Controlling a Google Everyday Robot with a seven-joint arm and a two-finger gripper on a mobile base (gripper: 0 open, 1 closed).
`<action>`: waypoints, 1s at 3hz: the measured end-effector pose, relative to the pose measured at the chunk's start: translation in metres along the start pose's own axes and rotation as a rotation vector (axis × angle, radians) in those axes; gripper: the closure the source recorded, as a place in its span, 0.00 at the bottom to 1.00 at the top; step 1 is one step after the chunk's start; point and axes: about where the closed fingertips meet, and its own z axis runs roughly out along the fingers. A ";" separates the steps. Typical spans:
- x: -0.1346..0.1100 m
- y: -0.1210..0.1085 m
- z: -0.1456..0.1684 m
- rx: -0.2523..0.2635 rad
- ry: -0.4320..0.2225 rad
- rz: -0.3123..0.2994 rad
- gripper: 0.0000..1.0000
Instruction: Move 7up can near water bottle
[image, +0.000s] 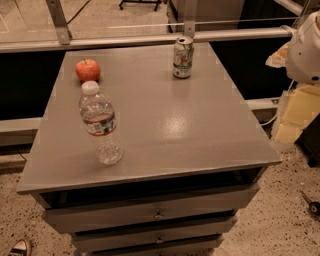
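In the camera view a grey bench (200, 130) fills most of the frame; its top is bare metal-grey with a dull glare near the middle, and below its front edge sit stacked drawers (150, 210), the lowest one cut off by the bottom of the frame.

The 7up can (183, 57) stands upright near the far edge of the bench, in the upper middle of the frame; its lettering is too blurred to read.

The water bottle (100, 122) stands upright in the left half of the frame, nearer the front edge, well apart from the can; its white cap and banded label show, but the print on the label cannot be made out.

A red apple (87, 70) rests in the upper left part of the bench, just behind the bottle's cap and apart from it.

At the upper right edge a white rounded part of the robot (306, 50) juts in, cut off by the frame; the claw itself is in the picture, wide open and holding nothing.

Below that white part, the claw's pale yellow fingers hang beside the bench, partly hidden; at the lower left corner the tip of a shoe (20, 247) shows on the speckled floor (280, 220); a small dark thing (312, 206) at the right edge is too cropped to name.
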 end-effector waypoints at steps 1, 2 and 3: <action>0.000 0.000 0.000 0.000 0.000 0.000 0.00; 0.000 -0.004 0.002 0.004 -0.007 0.003 0.00; -0.009 -0.088 0.045 0.065 -0.173 0.075 0.00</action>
